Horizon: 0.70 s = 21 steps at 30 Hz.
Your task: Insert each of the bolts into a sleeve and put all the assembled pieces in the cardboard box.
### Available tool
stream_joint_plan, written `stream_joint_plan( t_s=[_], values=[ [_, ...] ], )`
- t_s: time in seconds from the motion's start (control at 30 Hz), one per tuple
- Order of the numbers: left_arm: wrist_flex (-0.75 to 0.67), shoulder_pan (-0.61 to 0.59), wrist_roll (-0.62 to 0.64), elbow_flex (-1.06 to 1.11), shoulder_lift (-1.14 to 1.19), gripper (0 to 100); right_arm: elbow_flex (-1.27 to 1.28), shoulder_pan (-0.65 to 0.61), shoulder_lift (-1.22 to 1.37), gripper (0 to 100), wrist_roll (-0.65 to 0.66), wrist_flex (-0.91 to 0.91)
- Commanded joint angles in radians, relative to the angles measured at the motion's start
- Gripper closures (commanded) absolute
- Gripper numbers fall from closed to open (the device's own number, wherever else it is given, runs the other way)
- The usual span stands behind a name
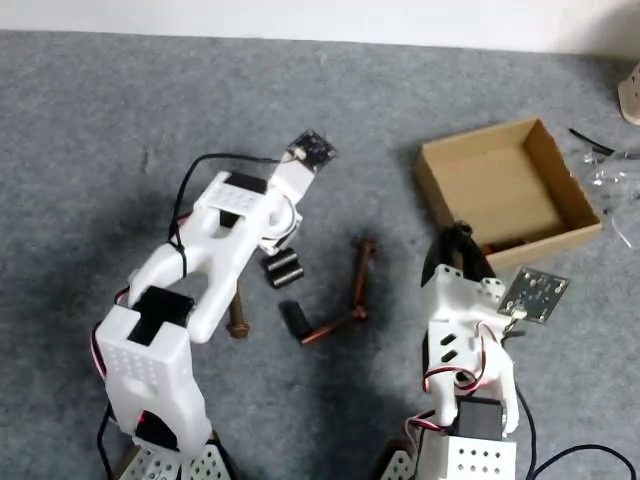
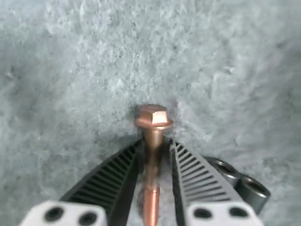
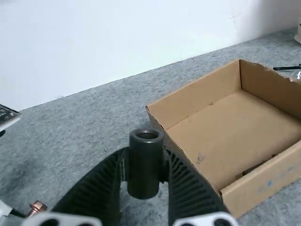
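Your left end effector point(image 2: 155, 148) is open around a copper bolt point(image 2: 153, 123) with a flanged hex head. Its shank lies on the fuzzy grey table point(image 2: 70, 70) between the ribbed black fingers point(image 2: 117, 174). Two smooth black sleeves point(image 2: 237, 178) sit just beside it. Your right end effector point(image 3: 146, 165) grips a dark cylindrical sleeve point(image 3: 145, 150) upright, near the open cardboard box point(image 3: 188, 101).

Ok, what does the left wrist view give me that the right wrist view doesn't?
Left wrist view: the left pincer open around a copper bolt, with two loose sleeves beside it. Right wrist view: the right pincer holding an upright sleeve, the cardboard box just beyond, a white wall behind. Both: grey carpet and ribbed black fingers.
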Motion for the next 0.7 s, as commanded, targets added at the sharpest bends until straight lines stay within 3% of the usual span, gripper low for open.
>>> stream_joint_plan(
  t_s=[0.0, 0.47, 0.67],
  values=[
    [0.008, -0.038, 0.052, -0.041, -0.007, 90, 0.099, 0.013, -0.018, 99.4, 0.012, -0.042],
    [0.107, -0.033, 0.084, -0.039, -0.005, 90, 0.099, 0.013, -0.018, 99.4, 0.012, -0.041],
    [0.106, -0.028, 0.083, -0.038, -0.005, 99, 0.099, 0.013, -0.018, 99.4, 0.012, -0.022]
  ],
)
